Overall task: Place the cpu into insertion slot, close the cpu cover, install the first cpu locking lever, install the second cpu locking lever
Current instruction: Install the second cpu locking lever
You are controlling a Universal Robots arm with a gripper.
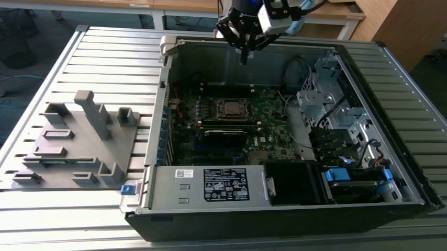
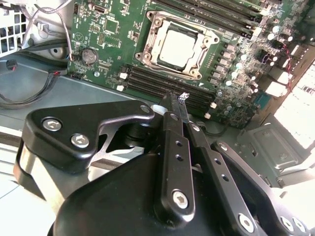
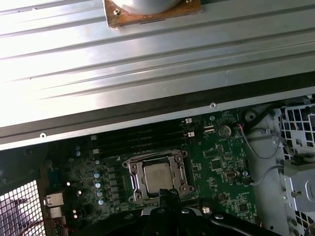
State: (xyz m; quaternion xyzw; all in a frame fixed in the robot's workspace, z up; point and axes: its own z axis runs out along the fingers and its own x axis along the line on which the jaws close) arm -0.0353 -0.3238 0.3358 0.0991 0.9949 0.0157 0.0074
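The cpu (image 2: 179, 47) is a silvery square chip lying flat in the insertion slot on the green motherboard (image 1: 269, 117); it also shows in the exterior view (image 1: 229, 108) and the first wrist view (image 3: 158, 177). The cpu cover (image 2: 153, 37), a silvery metal frame, lies flat around the chip and hides most of the slot. I cannot make out how the locking levers stand. My gripper (image 1: 244, 58) hangs above the far wall of the open computer case, well above the chip. Its black fingers (image 2: 173, 142) meet at the tip with nothing between them.
The case (image 1: 160, 172) lies open on a slatted metal table (image 1: 84, 57). A grey fixture block (image 1: 77, 141) stands at the exterior view's left. Long black memory slots (image 2: 162, 83) run beside the socket. Drive cages (image 1: 328, 104), cables (image 2: 29, 93) and a power supply (image 1: 209, 185) fill the rest.
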